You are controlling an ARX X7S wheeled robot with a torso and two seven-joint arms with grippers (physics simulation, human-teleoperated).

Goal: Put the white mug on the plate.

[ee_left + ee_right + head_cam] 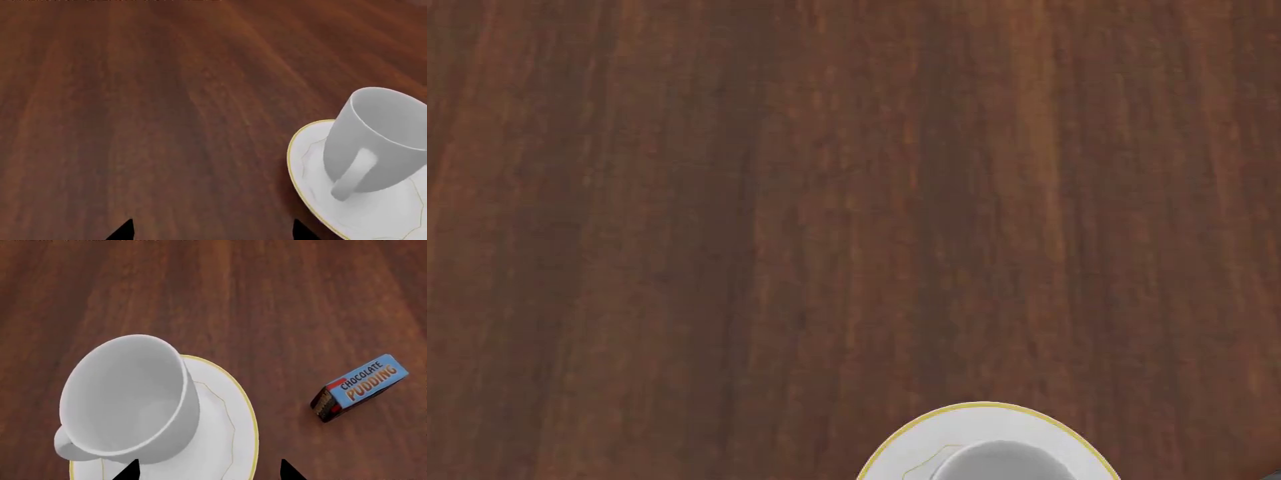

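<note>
The white mug [127, 397] stands upright on the plate [223, 432], a round white plate with a thin gold rim. Both also show in the left wrist view, mug [377, 140] and plate [310, 175], and at the head view's bottom edge, mug [1001, 465] and plate [961, 425]. My right gripper [208, 471] is open and empty just above the plate, beside the mug. My left gripper [212, 231] is open and empty over bare table next to the plate. Neither gripper shows in the head view.
A blue chocolate pudding box [360, 387] lies on the dark wooden table [827, 200] a short way from the plate. The table [133, 100] stretches on beyond both grippers.
</note>
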